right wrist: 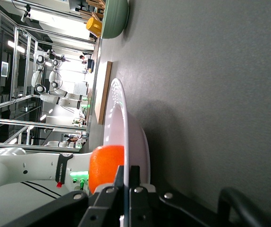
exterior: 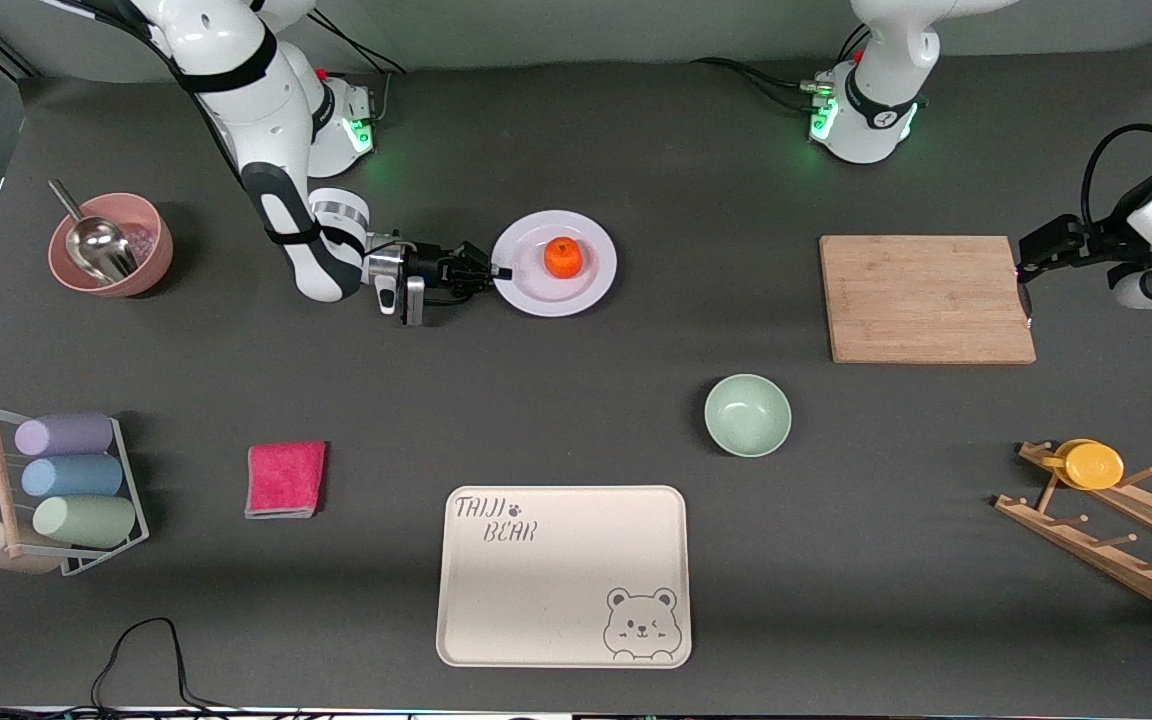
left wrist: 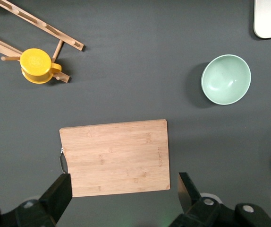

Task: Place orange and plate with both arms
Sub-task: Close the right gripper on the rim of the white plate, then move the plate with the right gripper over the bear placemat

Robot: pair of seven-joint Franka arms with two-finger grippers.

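Note:
The pale plate (exterior: pixel 586 290) lies on the dark table toward the right arm's end, and the orange (exterior: pixel 563 257) sits in its middle. My right gripper (exterior: pixel 501 271) reaches in low and level, and is shut on the plate's rim at the edge nearest the right arm's end. In the right wrist view, its fingers (right wrist: pixel 120 176) pinch the thin rim of the plate (right wrist: pixel 126 123), with the orange (right wrist: pixel 106 165) just past them. My left gripper (exterior: pixel 1024 290) hangs open over the end of the wooden cutting board (exterior: pixel 926 298), holding nothing (left wrist: pixel 125 189).
A mint-green bowl (exterior: pixel 747 414) stands nearer the camera than the board. The cream bear tray (exterior: pixel 563 575) lies near the front edge. A pink cloth (exterior: pixel 284 478), a cup rack (exterior: pixel 56 490), a pink bowl with a scoop (exterior: pixel 111 243) and a wooden rack with a yellow cup (exterior: pixel 1091 464) line the table's ends.

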